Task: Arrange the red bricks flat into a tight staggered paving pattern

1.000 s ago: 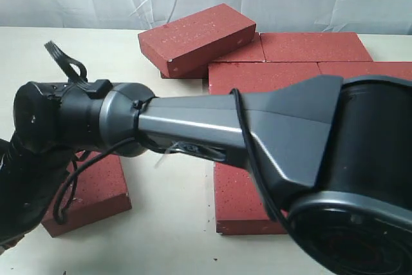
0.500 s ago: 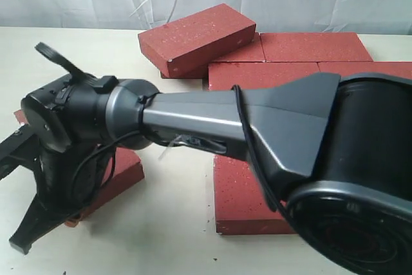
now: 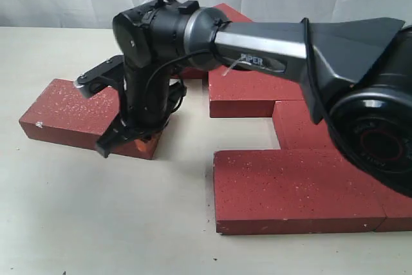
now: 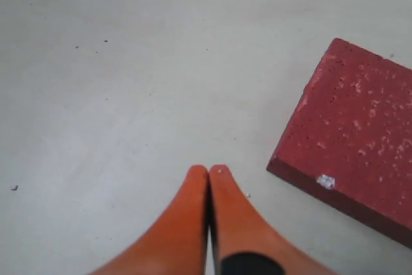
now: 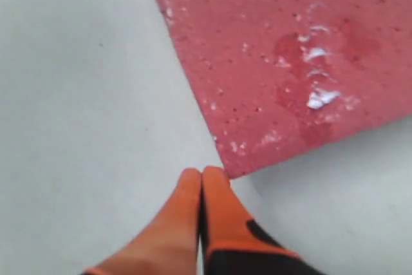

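Comparing the exterior view with a second ago, the loose brick (image 3: 77, 114) is found shifted back from the table's near edge and turned. It now lies flat with its long side across the view, and a strip of bare table (image 3: 167, 223) is left between it and the paved bricks (image 3: 293, 185). The right arm (image 3: 270, 43), which was stretched low across the front, has been drawn back, and its wrist is held over the brick's right end. The push is judged only partly done: the gap must be closed before the brick can be counted into the staggered pattern. A tilted brick (image 3: 230, 12), seen earlier resting on the back row, is now mostly hidden behind the wrist and will probably have to be laid flat. In the left wrist view the left gripper (image 4: 209, 170) is held clenched on nothing above the table, near a white-chipped corner, presumably the loose brick's. In the right wrist view the right gripper (image 5: 201, 173) is likewise pressed closed and empty, its tips set at a brick corner; whether contact is made cannot be told.
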{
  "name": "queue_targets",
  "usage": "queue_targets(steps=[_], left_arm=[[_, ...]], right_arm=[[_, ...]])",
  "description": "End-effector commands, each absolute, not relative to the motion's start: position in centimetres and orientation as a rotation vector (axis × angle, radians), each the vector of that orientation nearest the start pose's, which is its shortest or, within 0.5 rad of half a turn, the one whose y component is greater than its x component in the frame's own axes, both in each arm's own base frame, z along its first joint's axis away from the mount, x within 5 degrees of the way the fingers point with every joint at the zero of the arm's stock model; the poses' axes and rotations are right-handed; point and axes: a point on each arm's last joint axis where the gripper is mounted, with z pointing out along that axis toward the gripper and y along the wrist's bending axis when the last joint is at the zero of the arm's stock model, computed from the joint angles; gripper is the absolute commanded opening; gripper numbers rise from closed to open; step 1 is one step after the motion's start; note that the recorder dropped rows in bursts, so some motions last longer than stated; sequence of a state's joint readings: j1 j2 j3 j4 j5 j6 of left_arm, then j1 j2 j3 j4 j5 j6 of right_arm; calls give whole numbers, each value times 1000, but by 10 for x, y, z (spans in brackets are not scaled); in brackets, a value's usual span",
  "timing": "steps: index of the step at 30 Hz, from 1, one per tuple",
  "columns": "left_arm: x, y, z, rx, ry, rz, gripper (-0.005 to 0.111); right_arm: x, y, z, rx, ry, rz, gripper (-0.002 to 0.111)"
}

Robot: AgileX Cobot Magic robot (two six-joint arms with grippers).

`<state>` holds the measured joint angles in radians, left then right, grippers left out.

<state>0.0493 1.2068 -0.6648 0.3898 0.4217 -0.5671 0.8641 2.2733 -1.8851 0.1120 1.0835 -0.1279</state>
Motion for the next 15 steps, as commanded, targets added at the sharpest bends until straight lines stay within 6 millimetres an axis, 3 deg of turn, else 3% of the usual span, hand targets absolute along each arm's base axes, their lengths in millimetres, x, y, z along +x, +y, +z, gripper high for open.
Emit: queue_targets(steps=[1, 3, 9, 12, 15], left_arm=[[237, 21, 241, -321, 2327, 69, 0], [244, 20, 239, -315, 2331, 42, 0], [291, 14, 222, -212, 2542, -28, 0], [321, 12, 220, -164, 2625, -64, 0], [351, 13, 216, -108, 2674, -51, 0]], right_arm=[[317, 335, 208, -1363, 2623, 187, -1], [321, 318, 217, -1319, 2604, 192, -1], [327, 260, 203, -1203, 2676, 191, -1], [326, 247, 192, -1182, 2736, 189, -1], [325, 247, 187, -1217, 2710, 202, -1]])
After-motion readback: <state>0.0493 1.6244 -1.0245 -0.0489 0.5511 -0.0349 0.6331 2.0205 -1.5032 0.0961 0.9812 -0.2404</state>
